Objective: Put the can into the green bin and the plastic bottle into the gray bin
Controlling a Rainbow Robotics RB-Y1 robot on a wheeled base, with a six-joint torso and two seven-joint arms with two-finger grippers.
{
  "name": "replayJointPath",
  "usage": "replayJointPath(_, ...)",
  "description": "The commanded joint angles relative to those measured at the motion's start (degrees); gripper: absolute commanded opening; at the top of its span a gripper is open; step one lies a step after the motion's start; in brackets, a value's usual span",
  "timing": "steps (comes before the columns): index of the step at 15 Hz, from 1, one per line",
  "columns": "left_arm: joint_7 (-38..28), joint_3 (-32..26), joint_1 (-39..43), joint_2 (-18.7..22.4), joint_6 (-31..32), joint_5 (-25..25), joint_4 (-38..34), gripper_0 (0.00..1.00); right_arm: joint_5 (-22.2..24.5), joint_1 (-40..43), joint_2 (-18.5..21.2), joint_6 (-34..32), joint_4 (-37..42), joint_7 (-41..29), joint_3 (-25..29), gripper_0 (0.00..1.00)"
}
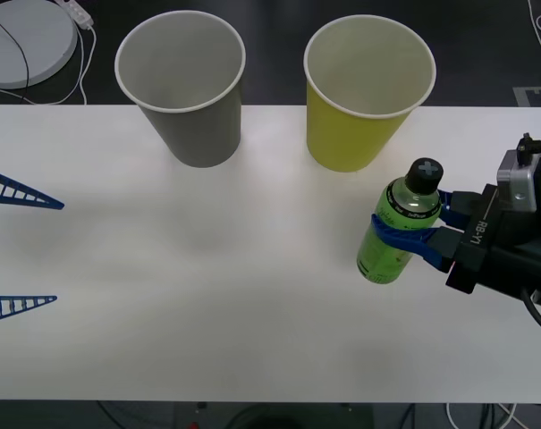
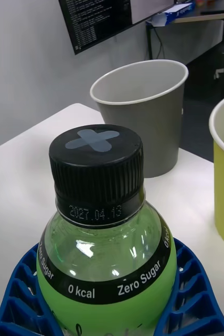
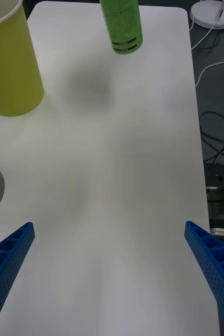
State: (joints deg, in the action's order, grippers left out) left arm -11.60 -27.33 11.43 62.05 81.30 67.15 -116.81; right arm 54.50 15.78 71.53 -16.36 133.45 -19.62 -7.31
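My right gripper is shut on the plastic bottle, its blue fingers wrapped around the green body below the black cap. The bottle hangs tilted a little above the table at the right, with its shadow on the tabletop under it. Just behind it stands the green bin, upright with nothing showing inside. The gray bin stands upright to its left, also seen past the cap. My left gripper waits open at the table's left edge. The can is out of view.
The white table stretches bare between the two arms. A white round base with a cable lies beyond the back left corner. Cables trail on the floor off the table's edge.
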Motion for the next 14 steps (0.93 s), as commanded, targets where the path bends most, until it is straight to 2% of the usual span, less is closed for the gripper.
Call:
replayJointPath(1,0.0,0.0,0.0,0.0,0.0,0.0,0.0,1.00,1.4,-2.0,2.2,-0.1,1.5,-4.0,0.0,0.00)
replayJointPath(3,0.0,0.0,0.0,0.0,0.0,0.0,0.0,1.00,3.0,-3.5,3.4,-0.1,2.5,-7.7,0.0,0.00)
replayJointPath(7,0.0,0.0,0.0,0.0,0.0,0.0,0.0,1.00,9.9,-6.7,5.1,-0.3,4.0,-20.4,0.0,0.00)
replayJointPath(11,0.0,0.0,0.0,0.0,0.0,0.0,0.0,1.00,13.1,-11.6,6.3,-3.8,4.1,-32.5,-0.1,0.00)
replayJointPath(14,0.0,0.0,0.0,0.0,0.0,0.0,0.0,1.00,19.9,-16.7,6.2,-7.8,4.2,-43.0,0.0,0.00)
